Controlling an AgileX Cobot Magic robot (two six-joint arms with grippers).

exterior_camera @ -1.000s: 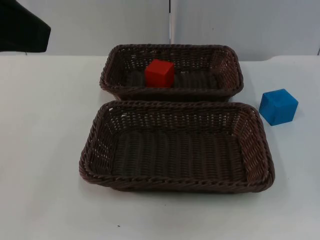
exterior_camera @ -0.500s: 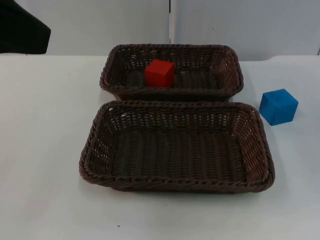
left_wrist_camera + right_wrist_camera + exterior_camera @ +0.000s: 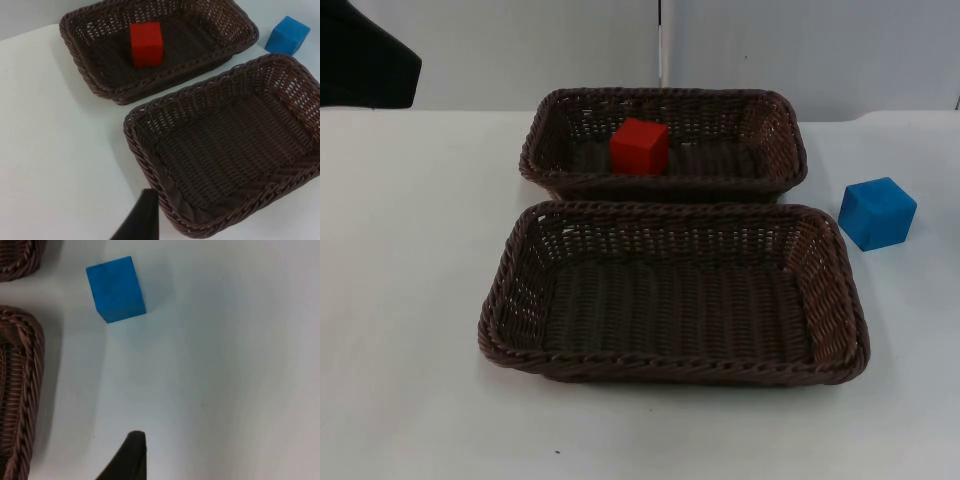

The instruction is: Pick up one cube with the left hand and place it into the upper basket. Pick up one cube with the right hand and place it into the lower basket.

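White table top [image 3: 410,300] runs back to a grey partition wall [image 3: 520,50], and on it sit two dark brown wicker baskets, one behind the other and nearly touching along their long sides. Inside the upper basket [image 3: 772,128] rests a red cube [image 3: 640,147], left of its middle, close to the near wall. Nothing lies in the lower basket [image 3: 840,300] – its woven floor is bare. To the right of both, on the table and apart from either rim, stands a blue cube [image 3: 877,212]. From the left wrist view a fingertip of the left gripper [image 3: 140,222] hangs above the table beside the lower basket's corner; the right gripper [image 3: 127,460] hovers over bare table, the blue cube well ahead of it. How far either gripper is open I cannot tell – each holds nothing visible.
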